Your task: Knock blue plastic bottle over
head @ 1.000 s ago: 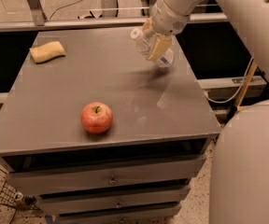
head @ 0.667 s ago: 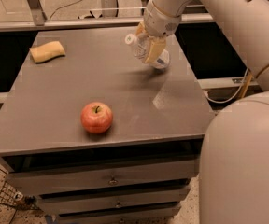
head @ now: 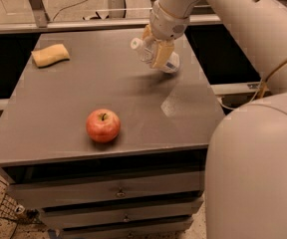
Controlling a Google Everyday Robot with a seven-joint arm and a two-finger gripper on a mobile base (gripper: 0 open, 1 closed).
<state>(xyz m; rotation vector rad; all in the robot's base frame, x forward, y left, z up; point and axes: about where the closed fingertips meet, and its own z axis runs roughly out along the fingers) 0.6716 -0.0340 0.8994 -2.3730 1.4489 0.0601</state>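
Pincer low over the bench's far right part, right at the blue plastic bottle; clamped on it. Bottle tilted, white cap pointing left. Apple near front edge; yellow sponge far left.

My gripper hangs over the far right part of the table, right at the tilted blue plastic bottle (bare tabletop lies to its left and toward the front). The apple stands near the front edge, well apart from me. The sponge lies in the far left corner. Between them the top is open. My arm spans the right side, and my base blocks the front right corner.
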